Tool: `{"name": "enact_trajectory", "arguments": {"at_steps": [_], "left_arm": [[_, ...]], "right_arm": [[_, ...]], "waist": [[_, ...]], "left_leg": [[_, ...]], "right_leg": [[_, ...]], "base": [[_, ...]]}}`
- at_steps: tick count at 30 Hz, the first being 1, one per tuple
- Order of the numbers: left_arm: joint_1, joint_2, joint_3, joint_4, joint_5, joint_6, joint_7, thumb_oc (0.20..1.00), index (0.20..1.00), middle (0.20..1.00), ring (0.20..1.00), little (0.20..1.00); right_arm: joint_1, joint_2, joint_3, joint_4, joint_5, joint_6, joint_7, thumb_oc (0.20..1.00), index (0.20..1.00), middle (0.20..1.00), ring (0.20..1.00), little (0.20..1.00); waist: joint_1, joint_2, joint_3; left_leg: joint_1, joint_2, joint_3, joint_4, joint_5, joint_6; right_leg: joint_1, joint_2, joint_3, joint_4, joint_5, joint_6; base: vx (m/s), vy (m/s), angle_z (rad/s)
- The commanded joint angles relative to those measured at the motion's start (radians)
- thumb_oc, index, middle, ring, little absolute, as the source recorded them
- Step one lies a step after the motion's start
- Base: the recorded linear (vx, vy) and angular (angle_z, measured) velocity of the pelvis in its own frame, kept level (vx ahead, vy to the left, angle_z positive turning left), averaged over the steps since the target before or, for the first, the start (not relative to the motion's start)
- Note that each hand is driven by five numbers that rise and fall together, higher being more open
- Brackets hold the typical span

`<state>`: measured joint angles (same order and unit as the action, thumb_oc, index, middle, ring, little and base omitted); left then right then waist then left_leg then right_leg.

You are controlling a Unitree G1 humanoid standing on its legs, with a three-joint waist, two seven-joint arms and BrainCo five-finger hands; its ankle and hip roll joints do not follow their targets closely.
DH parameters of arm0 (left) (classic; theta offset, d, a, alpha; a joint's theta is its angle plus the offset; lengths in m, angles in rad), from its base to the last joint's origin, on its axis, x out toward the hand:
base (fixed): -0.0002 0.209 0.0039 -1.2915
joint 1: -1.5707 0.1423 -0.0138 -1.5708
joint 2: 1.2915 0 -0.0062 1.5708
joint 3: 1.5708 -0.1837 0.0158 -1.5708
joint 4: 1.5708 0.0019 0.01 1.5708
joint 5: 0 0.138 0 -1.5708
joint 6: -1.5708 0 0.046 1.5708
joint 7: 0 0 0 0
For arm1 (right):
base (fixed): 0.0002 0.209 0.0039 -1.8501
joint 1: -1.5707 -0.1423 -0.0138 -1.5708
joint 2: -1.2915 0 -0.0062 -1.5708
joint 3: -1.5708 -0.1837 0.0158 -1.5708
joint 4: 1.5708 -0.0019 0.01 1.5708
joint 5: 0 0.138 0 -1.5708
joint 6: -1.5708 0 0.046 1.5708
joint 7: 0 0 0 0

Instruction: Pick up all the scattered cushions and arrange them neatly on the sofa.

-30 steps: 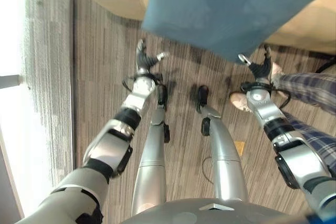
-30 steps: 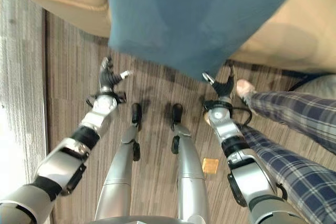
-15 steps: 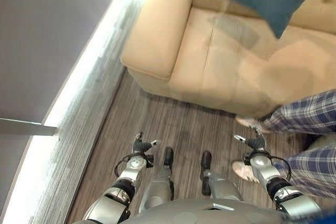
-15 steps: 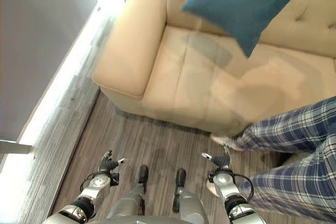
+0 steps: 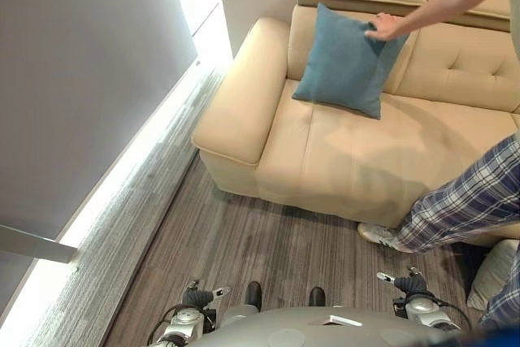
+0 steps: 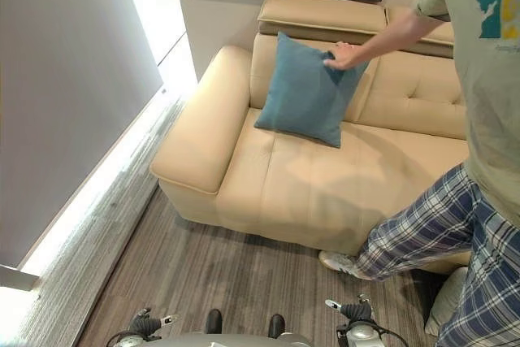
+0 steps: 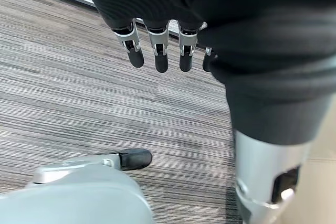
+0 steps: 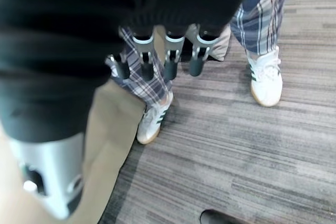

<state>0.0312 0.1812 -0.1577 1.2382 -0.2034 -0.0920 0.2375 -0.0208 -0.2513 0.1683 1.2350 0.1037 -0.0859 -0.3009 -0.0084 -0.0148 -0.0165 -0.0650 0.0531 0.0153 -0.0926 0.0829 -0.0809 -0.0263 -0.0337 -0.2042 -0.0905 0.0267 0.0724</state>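
A blue cushion leans upright against the backrest of the beige sofa, near its left end. A person's hand rests on the cushion's top corner. My left hand hangs low over the wood floor, fingers straight and holding nothing. My right hand hangs low on the other side, its fingers straight and empty too. A pale cushion lies on the floor at the far right, behind the person's legs.
A person in plaid trousers stands between my right side and the sofa, white shoe at the sofa's foot. A grey wall and a bright floor strip run along the left.
The camera has tilted up from the floor to the sofa. The blue cushion, close before the camera a second ago, now rests against the backrest under a person's hand.
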Motion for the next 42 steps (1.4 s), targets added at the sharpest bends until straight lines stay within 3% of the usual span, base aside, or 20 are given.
{"name": "enact_trajectory", "arguments": {"at_steps": [1,14,22,24,25,26,28,30,33,34,35,37,38,39,42], "left_arm": [[-0.071,0.000,0.012,0.022,0.041,-0.002,-0.013,1.000,1.000,1.000,1.000,1.000],[-0.052,0.003,0.023,0.040,0.052,0.009,-0.020,1.000,1.000,1.000,1.000,1.000],[-0.063,0.007,0.015,0.047,0.045,0.013,-0.023,1.000,1.000,1.000,1.000,1.000],[-0.081,0.000,0.005,0.040,0.034,0.010,-0.024,1.000,1.000,1.000,1.000,1.000],[-0.091,-0.009,0.001,0.038,0.022,0.004,-0.023,1.000,1.000,1.000,1.000,1.000],[-0.094,-0.021,0.004,0.036,0.009,0.002,-0.025,1.000,1.000,1.000,1.000,1.000],[-0.096,-0.035,-0.001,0.035,0.010,0.000,-0.037,1.000,1.000,1.000,1.000,1.000],[-0.102,-0.030,-0.016,0.040,0.040,0.005,-0.040,1.000,1.000,1.000,1.000,1.000],[-0.110,0.000,-0.015,0.036,0.085,0.003,-0.038,1.000,1.000,1.000,1.000,1.000],[-0.112,0.011,-0.016,0.037,0.097,0.003,-0.037,1.000,1.000,1.000,1.000,1.000],[-0.112,0.024,-0.013,0.037,0.110,0.003,-0.041,1.000,1.000,1.000,1.000,1.000],[-0.101,0.042,0.004,0.039,0.115,0.008,-0.040,1.000,1.000,1.000,1.000,1.000],[-0.092,0.044,0.018,0.042,0.111,0.008,-0.040,1.000,1.000,1.000,1.000,1.000],[-0.082,0.045,0.021,0.044,0.113,0.008,-0.040,1.000,1.000,1.000,1.000,1.000],[-0.078,0.036,0.021,0.044,0.112,0.007,-0.038,1.000,1.000,1.000,1.000,1.000]], "right_arm": [[-0.050,0.001,0.007,-0.003,-0.008,-0.004,0.001,1.000,1.000,1.000,1.000,1.000],[-0.039,0.000,0.007,0.009,-0.014,0.007,0.009,1.000,1.000,1.000,1.000,1.000],[-0.038,-0.013,0.004,0.041,-0.018,0.011,0.007,1.000,1.000,1.000,1.000,1.000],[-0.044,-0.027,0.010,0.051,-0.019,0.014,0.005,1.000,1.000,1.000,1.000,1.000],[-0.051,-0.034,0.011,0.054,-0.025,0.014,0.004,1.000,1.000,1.000,1.000,1.000],[-0.055,-0.039,0.009,0.056,-0.027,0.015,0.003,1.000,1.000,1.000,1.000,1.000],[-0.055,-0.049,0.003,0.058,-0.039,0.022,0.014,1.000,1.000,1.000,1.000,1.000],[-0.058,-0.048,0.004,0.062,-0.050,0.035,0.021,1.000,1.000,1.000,1.000,1.000],[-0.070,-0.031,-0.004,0.046,-0.040,0.044,0.023,1.000,1.000,1.000,1.000,1.000],[-0.071,-0.027,-0.005,0.045,-0.042,0.043,0.022,1.000,1.000,1.000,1.000,1.000],[-0.066,-0.026,-0.004,0.048,-0.049,0.038,0.023,1.000,1.000,1.000,1.000,1.000],[-0.049,-0.025,-0.012,0.056,-0.047,0.032,0.024,1.000,1.000,1.000,1.000,1.000],[-0.043,-0.024,-0.018,0.068,-0.047,0.030,0.024,1.000,1.000,1.000,1.000,1.000],[-0.040,-0.020,-0.020,0.067,-0.050,0.033,0.021,1.000,1.000,1.000,1.000,1.000],[-0.036,-0.018,-0.025,0.071,-0.043,0.035,0.015,1.000,1.000,1.000,1.000,1.000]], "waist": [[0.017,-0.034,0.042],[0.017,-0.031,0.037],[0.009,-0.029,0.065],[0.014,-0.051,0.101],[0.019,-0.060,0.109],[0.021,-0.063,0.107],[0.009,-0.047,0.097],[-0.001,-0.044,0.100],[0.000,-0.045,0.132],[0.007,-0.041,0.141],[0.024,-0.032,0.148],[0.034,-0.028,0.144],[0.053,-0.023,0.135],[0.068,-0.031,0.122],[0.066,-0.036,0.108]], "left_leg": [[0.013,-0.017,0.056,0.005,-0.044,-0.043],[0.046,-0.006,0.056,0.005,-0.048,-0.043],[0.032,0.015,0.026,0.005,-0.009,-0.042],[-0.033,-0.009,-0.005,0.148,-0.062,-0.026],[-0.037,-0.044,-0.057,0.200,-0.115,-0.010],[-0.027,-0.079,-0.127,0.227,-0.153,0.002],[0.007,-0.105,-0.187,0.206,-0.181,0.021],[0.020,-0.100,-0.150,0.180,-0.174,0.031],[0.027,-0.102,-0.049,0.110,-0.145,0.054],[0.024,-0.094,-0.026,0.106,-0.140,0.057],[0.017,-0.083,0.007,0.105,-0.136,0.060],[0.021,-0.077,0.045,0.104,-0.131,0.072],[0.020,-0.067,0.089,0.099,-0.128,0.072],[0.017,-0.063,0.125,0.096,-0.123,0.063],[0.027,-0.058,0.134,0.098,-0.126,0.057]], "right_leg": [[-0.002,-0.045,-0.027,0.003,0.030,0.078],[0.040,-0.039,-0.028,0.003,0.015,0.072],[0.041,-0.009,-0.025,0.003,-0.006,0.044],[0.029,-0.027,-0.010,0.005,0.015,0.036],[0.008,-0.033,0.010,0.012,0.027,0.035],[-0.004,-0.032,0.036,0.015,0.038,0.034],[-0.028,-0.029,0.082,0.024,0.058,0.038],[-0.060,-0.043,0.109,0.036,0.084,0.053],[-0.169,-0.071,0.137,0.087,0.136,0.112],[-0.187,-0.082,0.095,0.115,0.130,0.108],[-0.178,-0.115,-0.026,0.155,0.087,0.091],[-0.136,-0.120,-0.094,0.243,0.021,0.068],[-0.093,-0.127,-0.158,0.270,-0.016,0.064],[-0.056,-0.133,-0.202,0.224,-0.013,0.067],[-0.034,-0.101,-0.153,0.157,-0.006,0.071]], "base": [[0.00,0.000,0.00],[-0.01,-0.009,0.00],[-0.10,-0.094,0.09],[-0.27,-0.025,0.06],[-0.27,0.060,-0.17],[-0.18,0.093,-0.55],[-0.08,0.256,-0.90],[-0.13,0.339,-0.94],[-0.28,0.288,-1.66],[-0.26,0.145,-1.91],[-0.20,0.100,-2.42],[-0.16,0.061,-1.33],[-0.11,-0.043,-0.39],[-0.05,-0.098,-0.68],[0.06,-0.131,-1.17]]}}
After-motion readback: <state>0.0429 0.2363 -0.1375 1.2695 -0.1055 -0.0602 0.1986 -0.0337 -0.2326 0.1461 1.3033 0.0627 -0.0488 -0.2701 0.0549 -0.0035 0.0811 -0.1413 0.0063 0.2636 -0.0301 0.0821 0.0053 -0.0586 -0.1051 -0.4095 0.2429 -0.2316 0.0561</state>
